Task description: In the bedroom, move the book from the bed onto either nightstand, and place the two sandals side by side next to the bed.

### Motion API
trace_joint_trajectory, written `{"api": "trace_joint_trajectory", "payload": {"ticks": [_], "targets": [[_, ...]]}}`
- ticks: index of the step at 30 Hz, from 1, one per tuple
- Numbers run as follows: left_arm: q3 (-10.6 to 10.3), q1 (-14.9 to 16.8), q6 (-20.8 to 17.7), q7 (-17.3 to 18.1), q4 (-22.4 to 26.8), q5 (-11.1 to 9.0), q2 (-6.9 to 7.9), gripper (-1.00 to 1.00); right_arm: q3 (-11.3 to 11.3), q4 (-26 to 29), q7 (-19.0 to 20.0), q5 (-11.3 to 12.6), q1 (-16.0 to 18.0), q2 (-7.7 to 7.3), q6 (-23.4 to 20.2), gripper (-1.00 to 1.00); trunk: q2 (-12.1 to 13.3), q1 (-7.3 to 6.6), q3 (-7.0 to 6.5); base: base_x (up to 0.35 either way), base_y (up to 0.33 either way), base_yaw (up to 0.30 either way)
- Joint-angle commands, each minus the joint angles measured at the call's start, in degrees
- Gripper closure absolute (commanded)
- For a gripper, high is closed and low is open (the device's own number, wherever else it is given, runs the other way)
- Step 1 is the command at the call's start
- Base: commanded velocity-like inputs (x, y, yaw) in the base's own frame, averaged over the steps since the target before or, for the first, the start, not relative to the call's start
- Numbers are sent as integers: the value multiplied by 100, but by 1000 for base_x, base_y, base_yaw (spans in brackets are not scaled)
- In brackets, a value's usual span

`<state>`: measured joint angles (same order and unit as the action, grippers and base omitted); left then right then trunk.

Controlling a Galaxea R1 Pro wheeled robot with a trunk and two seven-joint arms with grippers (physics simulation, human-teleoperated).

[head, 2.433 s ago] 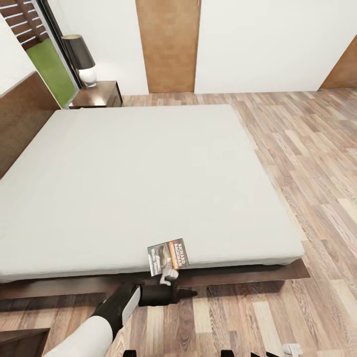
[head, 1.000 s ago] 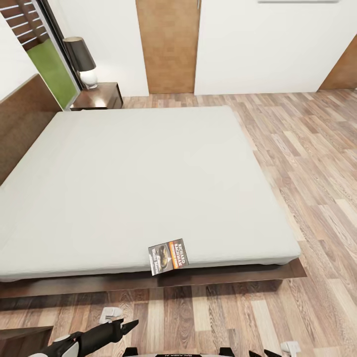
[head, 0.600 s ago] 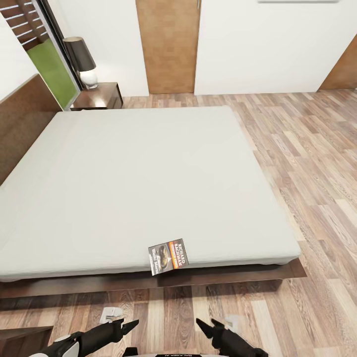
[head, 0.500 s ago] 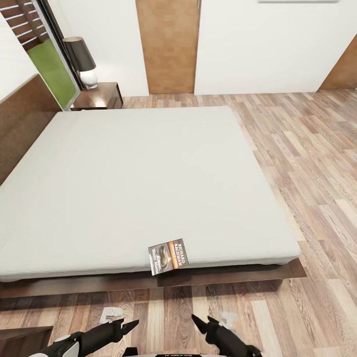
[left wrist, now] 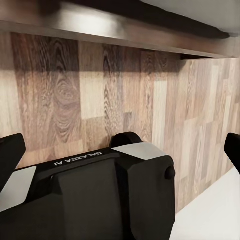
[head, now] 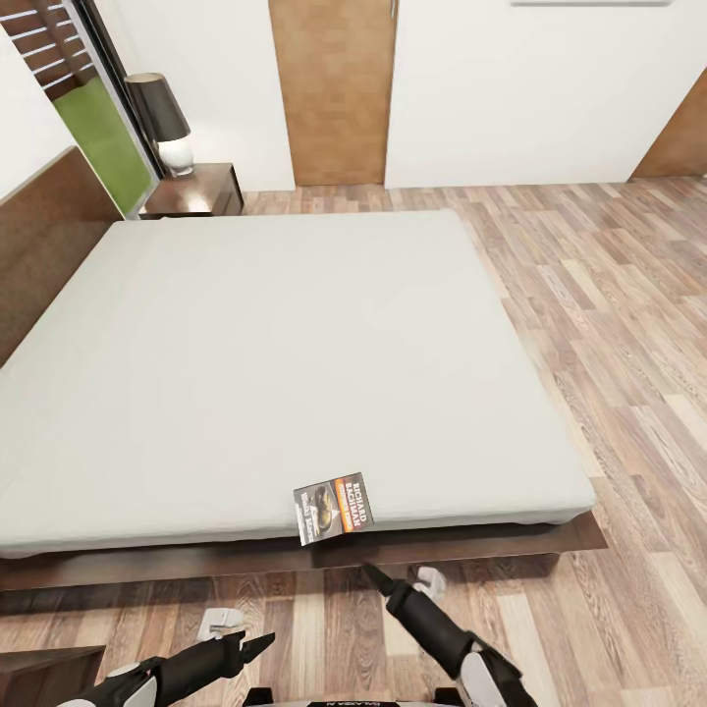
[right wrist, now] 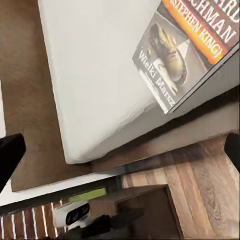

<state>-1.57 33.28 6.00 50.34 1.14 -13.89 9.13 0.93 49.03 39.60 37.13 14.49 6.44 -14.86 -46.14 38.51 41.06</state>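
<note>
The book (head: 334, 508) lies at the near edge of the bed (head: 275, 353), sticking out a bit, so it is easy to grab. The right gripper (head: 378, 576) reaches up toward it, fingers open. The left gripper (head: 257, 643) waits low, fingers open.

Dark book (head: 335, 508) w/ orange band; pale-grey bed (head: 245, 363).

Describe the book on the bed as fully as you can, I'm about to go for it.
The book is a thin paperback with a dark cover, an orange band, a pale central picture of a shoe and white lettering. It lies flat, cover up, at the near edge of the bed's pale mattress, one corner jutting past the edge. Nothing grips it; the right gripper hangs just below it, over the floor.
</note>
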Motion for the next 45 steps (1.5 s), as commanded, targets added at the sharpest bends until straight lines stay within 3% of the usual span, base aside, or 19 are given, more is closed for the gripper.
{"api": "trace_joint_trajectory", "payload": {"ticks": [1,4,5,9,14,20,24,31,33,38,45], "targets": [[-19,3,45,11,-6,-7,1,-100,196,56,0,372,1,-1,-203,-100,-4,1,4,0,0,0],[-19,3,45,11,-6,-8,1,-100,605,140,-4,917,7,1,-390,-100,-4,1,4,0,0,0],[-19,3,44,11,-7,-8,1,-100,696,163,-4,993,8,3,-413,-100,-4,1,4,0,0,0],[-19,3,44,16,-8,-8,1,-100,1177,225,-3,1115,10,14,-419,-100,-4,1,4,0,0,0],[-19,3,42,12,-8,-8,-1,-100,1461,322,-3,1136,10,2,-385,-100,-4,1,4,0,0,0],[-19,3,42,11,-8,-8,-54,-100,1482,335,64,1147,10,-2,-387,-100,-4,1,4,0,0,0],[-19,3,42,11,-9,-8,-68,-100,1481,335,711,1236,10,-2,-395,-100,-4,1,4,0,0,0],[-19,3,42,11,-9,-8,-77,-100,1481,337,1252,1368,10,-2,-437,-100,-4,1,4,0,0,0],[-19,3,42,11,-9,-8,-78,-100,1481,336,1872,1381,10,-2,-452,-100,-4,1,4,0,0,0],[-19,3,42,11,-9,-8,-78,-100,1480,329,2030,1384,10,-2,-428,-100,-4,1,4,0,0,0],[-19,3,42,11,-9,-8,-78,-100,1458,327,2036,1384,10,-2,-382,-100,-284,155,130,0,0,0]]}}
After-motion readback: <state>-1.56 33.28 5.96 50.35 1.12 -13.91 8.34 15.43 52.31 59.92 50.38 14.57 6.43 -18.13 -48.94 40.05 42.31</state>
